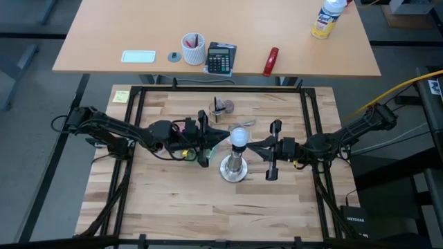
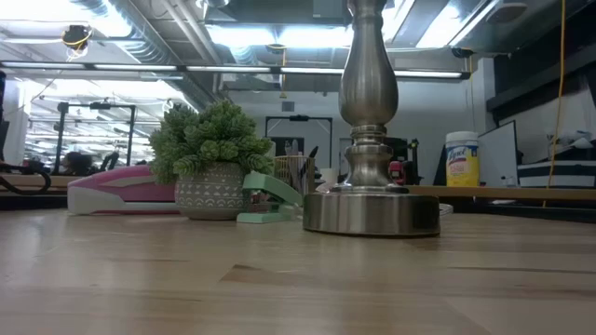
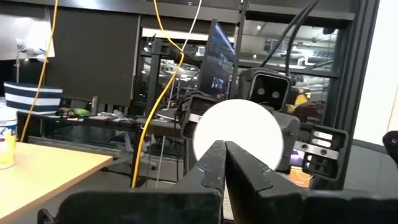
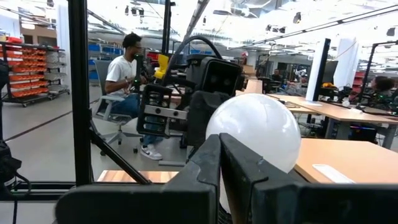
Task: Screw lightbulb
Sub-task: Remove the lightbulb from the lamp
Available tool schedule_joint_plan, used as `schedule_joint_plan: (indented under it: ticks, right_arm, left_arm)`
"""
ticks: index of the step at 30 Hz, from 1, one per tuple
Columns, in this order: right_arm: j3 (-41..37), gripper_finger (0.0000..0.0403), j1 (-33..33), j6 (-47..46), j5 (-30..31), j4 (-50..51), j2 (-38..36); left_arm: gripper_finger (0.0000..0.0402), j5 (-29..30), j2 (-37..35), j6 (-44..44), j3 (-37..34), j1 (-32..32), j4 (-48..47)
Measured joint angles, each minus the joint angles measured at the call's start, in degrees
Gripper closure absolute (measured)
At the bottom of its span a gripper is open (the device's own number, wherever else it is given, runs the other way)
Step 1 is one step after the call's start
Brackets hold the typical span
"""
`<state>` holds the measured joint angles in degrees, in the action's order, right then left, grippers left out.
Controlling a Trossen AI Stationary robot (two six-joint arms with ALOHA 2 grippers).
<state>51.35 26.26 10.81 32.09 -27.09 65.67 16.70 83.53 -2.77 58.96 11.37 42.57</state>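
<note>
So the wooden table (image 1: pixel 173 200) takes up most of what I can see, with a black frame around its edge. Both dark arms reach in from the sides and meet near the middle. The left arm (image 1: pixel 118 131) comes in high and long, and the right arm (image 1: pixel 346 135) mirrors it from the other side.

Right between them stands the silver stand (image 2: pixel 371 140), round base flat on the wood, upright. The lightbulb (image 1: pixel 239 136) sits on top of that stand, a white frosted globe, and it's the thing both arms are pointed at.

The left gripper (image 3: pixel 224 163) has its fingers pressed together, closed on nothing, tips right in front of the globe; I can't tell if they actually touch it. The right gripper (image 4: pixel 220 163) is the same deal from the opposite side: fingers shut against each other, empty, aimed at the bulb, contact unclear.

Smaller stuff: a potted plant (image 2: pixel 210 163) stands farther back on the table, with a green tool (image 2: pixel 270 197) just beside it. On the desk behind there's a calculator (image 1: pixel 220 59) and a canister of wipes.
</note>
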Motion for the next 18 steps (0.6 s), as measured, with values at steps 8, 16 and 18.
schedule_joint_plan:
  ticks: [8,16,18]
  right_arm:
    - [0.0,0.0386,0.0,0.0,0.54,0.12,0.0]
    - [0.0,0.0386,0.02,-0.05,0.63,0.33,-0.33]
    - [0.0,0.0386,0.95,-0.05,0.27,0.33,-0.33]
  left_arm:
    - [0.04,-0.32,0.0,0.01,0.0,1.14,-0.09]
    - [0.04,1.05,0.0,6.37,0.0,2.58,3.96]
    - [0.04,2.11,0.0,8.37,0.0,2.5,7.21]
